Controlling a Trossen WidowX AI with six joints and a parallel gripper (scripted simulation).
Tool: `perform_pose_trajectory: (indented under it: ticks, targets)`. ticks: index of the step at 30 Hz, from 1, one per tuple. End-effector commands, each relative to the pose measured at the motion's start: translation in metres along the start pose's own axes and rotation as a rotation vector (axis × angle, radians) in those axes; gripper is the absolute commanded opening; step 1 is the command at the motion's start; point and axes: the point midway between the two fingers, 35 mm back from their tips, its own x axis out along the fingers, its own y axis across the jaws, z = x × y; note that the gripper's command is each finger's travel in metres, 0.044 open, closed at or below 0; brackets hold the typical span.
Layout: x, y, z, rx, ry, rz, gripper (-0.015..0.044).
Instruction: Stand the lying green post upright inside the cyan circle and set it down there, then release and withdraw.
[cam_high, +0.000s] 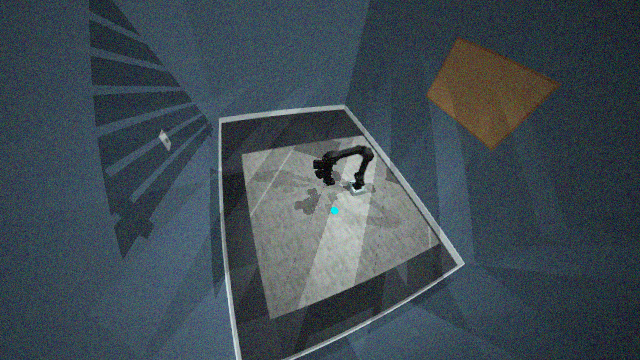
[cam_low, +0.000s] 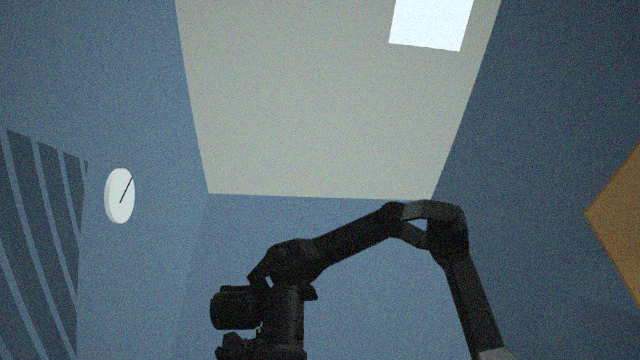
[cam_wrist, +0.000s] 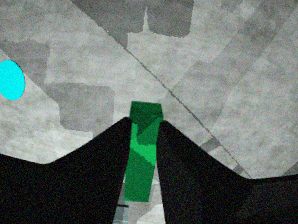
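The green post (cam_wrist: 142, 165) is held between the two black fingers of my gripper (cam_wrist: 144, 127) (cam_high: 328, 184), which is shut on it. In the wrist view one end shows just past the fingertips and its long side runs back between the fingers. The post cannot be made out in the top view, and its exact tilt is unclear. The gripper is raised above the table. The cyan circle (cam_high: 334, 211) (cam_wrist: 11, 80) lies flat on the table, at the left edge of the wrist view, apart from the post. The exterior view shows neither post nor circle.
The arm's pale base (cam_high: 357, 189) stands on the grey table top (cam_high: 320, 270), to the right of the gripper in the top view. A pale rim (cam_high: 229, 295) surrounds the dark floor around the table. Shadows of the arm and gripper fall on the table.
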Motion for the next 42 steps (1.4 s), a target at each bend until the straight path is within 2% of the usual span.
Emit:
perform_pose_trajectory:
  ticks: [1, 42]
  targets:
    - [-0.002, 0.014, 0.003, -0.083, -0.003, 0.004, 0.0023]
    - [-0.012, 0.147, -0.006, -0.88, -0.008, 0.018, 0.0023]
